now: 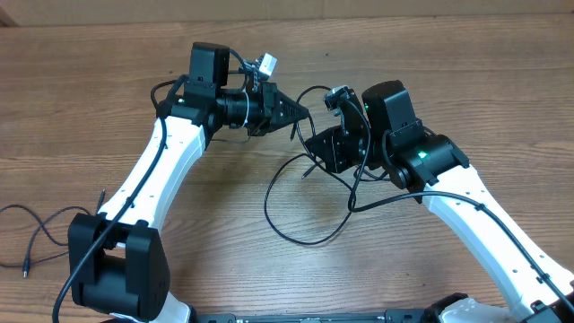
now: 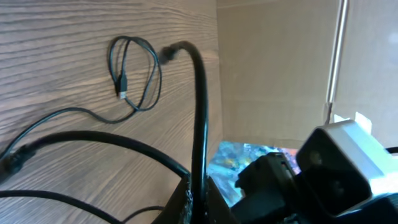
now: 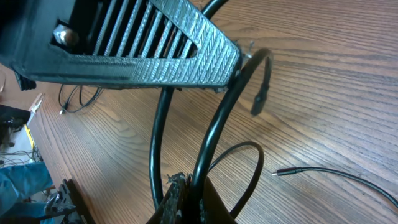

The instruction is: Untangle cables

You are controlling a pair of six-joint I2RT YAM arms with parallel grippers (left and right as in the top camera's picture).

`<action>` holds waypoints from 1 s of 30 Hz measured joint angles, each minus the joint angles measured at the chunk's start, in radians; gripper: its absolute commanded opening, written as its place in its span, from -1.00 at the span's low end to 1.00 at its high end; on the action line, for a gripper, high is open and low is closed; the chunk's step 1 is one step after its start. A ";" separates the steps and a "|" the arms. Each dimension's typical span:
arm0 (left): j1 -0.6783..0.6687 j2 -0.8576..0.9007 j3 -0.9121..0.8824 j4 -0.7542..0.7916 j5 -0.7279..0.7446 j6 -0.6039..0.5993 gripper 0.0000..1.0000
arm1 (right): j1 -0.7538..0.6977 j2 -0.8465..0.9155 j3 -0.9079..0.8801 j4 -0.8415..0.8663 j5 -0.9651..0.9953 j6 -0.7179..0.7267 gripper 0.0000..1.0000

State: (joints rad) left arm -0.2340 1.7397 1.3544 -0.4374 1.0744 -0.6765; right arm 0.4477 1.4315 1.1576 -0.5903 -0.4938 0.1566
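My left gripper (image 1: 301,113) is shut on a thin black cable (image 2: 200,118), which runs up from its jaws (image 2: 198,208) to a plug end. My right gripper (image 1: 314,151) sits just below and right of the left one. Its jaws (image 3: 196,208) are shut on a black cable (image 3: 214,130) that arches to a plug tip (image 3: 258,102). Below the grippers a long loop of cable (image 1: 278,224) hangs in the air. A separate cable (image 1: 36,235) lies at the far left. A small loose loop (image 2: 134,74) with a plug tip lies on the wood in the left wrist view.
The wooden table (image 1: 448,72) carries the separate cable. A free plug tip (image 3: 283,173) lies on the wood right of my right jaws. The left gripper's ribbed finger (image 3: 155,43) hangs close above the right one. A cardboard wall (image 2: 273,74) stands past the table's edge.
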 measured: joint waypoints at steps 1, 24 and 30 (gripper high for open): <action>0.000 0.000 0.000 0.002 0.000 -0.005 -0.91 | 0.000 0.000 0.000 0.000 0.000 0.000 -0.92; 0.000 0.000 0.000 -0.058 -0.210 0.060 -0.92 | 0.023 0.000 0.000 0.002 0.008 0.000 -0.92; 0.000 0.000 0.000 -0.027 -0.167 -0.037 -0.92 | 0.024 0.000 0.000 0.002 0.003 0.000 -0.88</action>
State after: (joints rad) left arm -0.2340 1.7397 1.3544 -0.4641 0.9077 -0.7132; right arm 0.4721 1.4315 1.1576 -0.5880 -0.4908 0.1562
